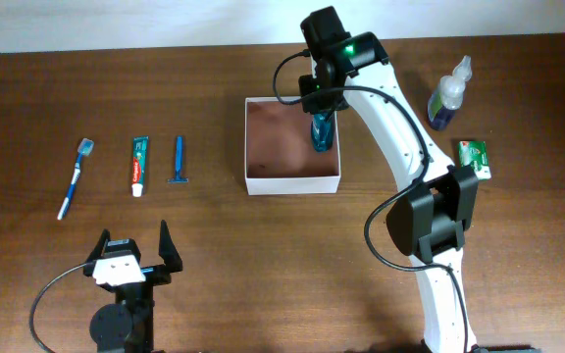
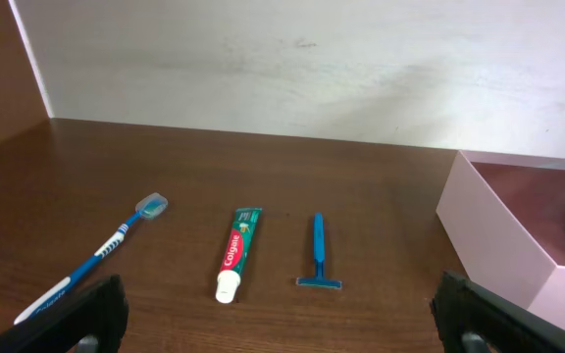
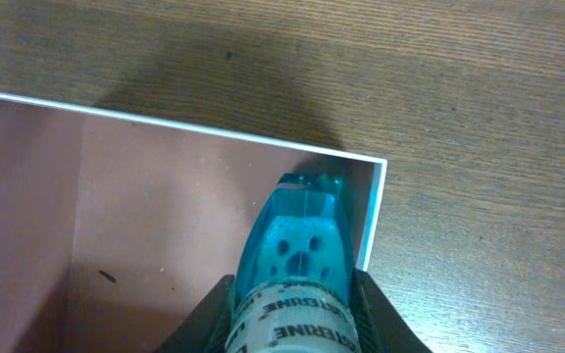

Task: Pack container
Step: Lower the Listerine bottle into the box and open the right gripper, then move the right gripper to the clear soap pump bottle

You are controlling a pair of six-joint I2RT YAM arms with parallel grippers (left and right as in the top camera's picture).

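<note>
The container is a square white box with a pinkish-brown inside, at the table's middle; it also shows in the left wrist view and the right wrist view. My right gripper is shut on a teal mouthwash bottle and holds it over the container's right inner side, base down. My left gripper is open and empty near the front edge. A toothbrush, a toothpaste tube and a blue razor lie left of the container.
A clear bottle with dark blue liquid and a green box sit right of the container. The right arm reaches from the front right across to the container.
</note>
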